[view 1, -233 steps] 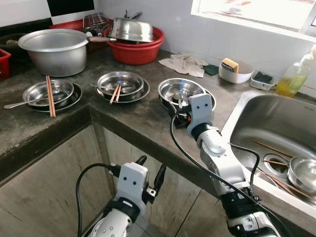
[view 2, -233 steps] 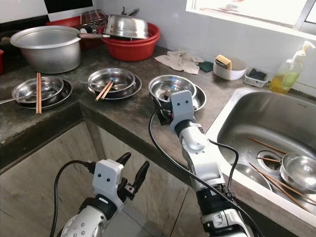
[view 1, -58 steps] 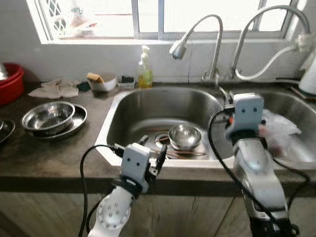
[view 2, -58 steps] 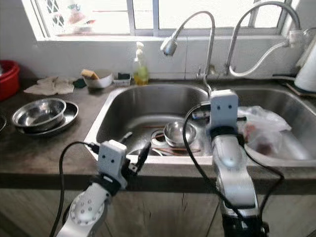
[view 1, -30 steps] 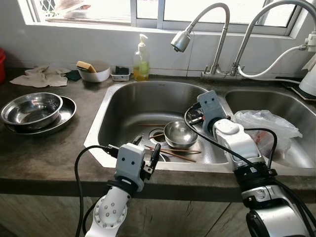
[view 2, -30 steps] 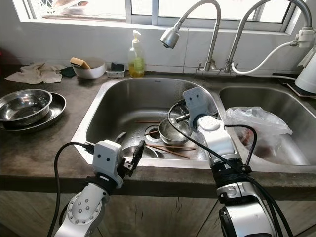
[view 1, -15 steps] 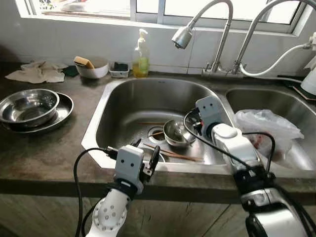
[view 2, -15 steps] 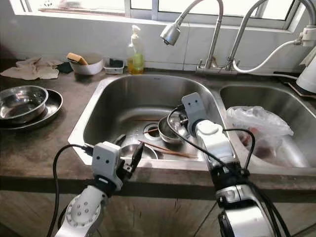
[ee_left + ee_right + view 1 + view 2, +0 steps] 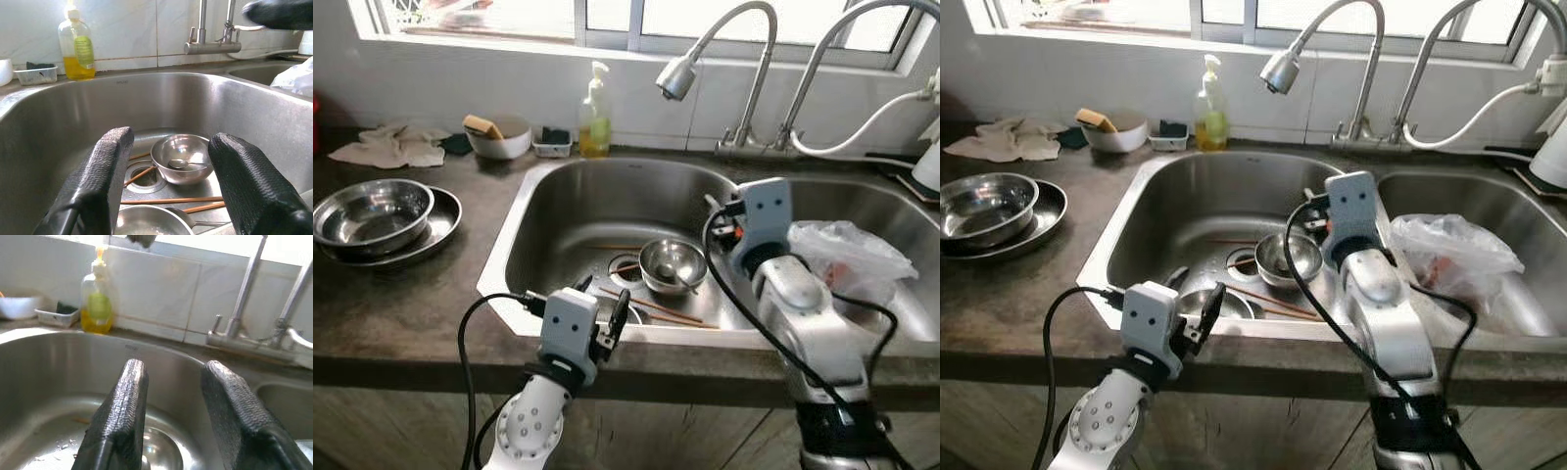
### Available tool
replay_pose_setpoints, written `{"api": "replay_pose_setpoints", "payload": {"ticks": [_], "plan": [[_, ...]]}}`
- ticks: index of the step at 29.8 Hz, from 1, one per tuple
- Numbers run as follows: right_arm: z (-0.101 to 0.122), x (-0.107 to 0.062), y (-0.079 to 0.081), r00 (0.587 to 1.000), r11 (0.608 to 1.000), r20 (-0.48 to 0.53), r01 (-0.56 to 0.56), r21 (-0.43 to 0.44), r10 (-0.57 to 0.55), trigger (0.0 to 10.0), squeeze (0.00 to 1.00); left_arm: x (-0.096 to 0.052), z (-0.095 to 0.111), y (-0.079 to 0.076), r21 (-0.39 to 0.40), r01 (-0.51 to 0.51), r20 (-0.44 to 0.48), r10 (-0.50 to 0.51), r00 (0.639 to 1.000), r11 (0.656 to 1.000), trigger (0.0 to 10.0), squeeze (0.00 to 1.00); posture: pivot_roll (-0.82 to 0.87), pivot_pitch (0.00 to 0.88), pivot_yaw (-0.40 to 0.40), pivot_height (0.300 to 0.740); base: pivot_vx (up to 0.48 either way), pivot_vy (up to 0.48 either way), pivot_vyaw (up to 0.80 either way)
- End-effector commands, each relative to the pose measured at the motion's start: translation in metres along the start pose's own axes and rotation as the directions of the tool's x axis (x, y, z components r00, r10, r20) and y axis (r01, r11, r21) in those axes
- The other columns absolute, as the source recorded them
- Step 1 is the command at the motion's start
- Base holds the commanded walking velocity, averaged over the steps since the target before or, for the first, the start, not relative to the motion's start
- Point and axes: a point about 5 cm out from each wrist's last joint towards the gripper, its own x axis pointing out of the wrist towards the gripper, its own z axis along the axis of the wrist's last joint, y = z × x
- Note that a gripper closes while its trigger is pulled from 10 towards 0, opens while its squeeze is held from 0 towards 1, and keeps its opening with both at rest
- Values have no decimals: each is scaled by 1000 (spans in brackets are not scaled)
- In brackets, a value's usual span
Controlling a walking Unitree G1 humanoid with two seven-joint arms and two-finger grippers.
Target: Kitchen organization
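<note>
The right gripper (image 9: 171,431) hung over the left sink basin (image 9: 568,211), fingers apart and holding nothing, just above the 3 o'clock side of a small steel bowl (image 9: 673,264). That bowl sat beside the drain (image 9: 625,266) with a spoon (image 9: 185,164) lying in it. Wooden chopsticks (image 9: 656,306) lay on the basin floor at the bowl's 6 o'clock, and a second steel bowl (image 9: 1216,305) rested against the near wall. The left gripper (image 9: 166,196) hovered at the basin's front rim, jaws wide apart and empty. A soap bottle (image 9: 595,123) stood on the ledge at 12 o'clock. On the counter at 9 o'clock, a steel bowl sat in a plate (image 9: 435,232). A plastic bag (image 9: 852,257) lay in the right basin.
</note>
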Motion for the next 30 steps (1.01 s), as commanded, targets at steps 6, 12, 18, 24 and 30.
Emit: {"api": "replay_pose_setpoints", "payload": {"ticks": [6, 12, 18, 24, 30], "plan": [[0, -33, -6, 995, 996, 54, 83, 33, -85, 10000, 0, 2, 2, -2, 5, 26, 10, -26, 1000, 1000, 10000, 0, 34, 0, -53, 740, 0, 0, 0], [-2, -50, 0, 991, 992, 55, 117, 50, -119, 10000, 0, 2, 1, 0, 5, 27, 4, -27, 1000, 1000, 10000, 0, 25, 2, -45, 740, 0, 0, 0], [-6, -55, 4, 991, 990, 39, 124, 63, -127, 10000, 0, 0, 2, -1, -2, 33, 1, -33, 999, 999, 10000, 0, 26, 6, -40, 740, 0, 0, 0], [-13, -59, 8, 997, 993, 31, 62, 103, -66, 10000, 0, -5, 5, -4, -25, 69, 10, -69, 998, 997, 10000, 0, 36, 2, -46, 740, 0, 0, 0], [-16, -66, 12, 1000, 994, 29, 5, 109, -9, 10000, 0, -11, 8, -8, -49, 117, 13, -116, 993, 992, 10000, 0, 41, 0, -43, 740, 0, 0, 0]]}}
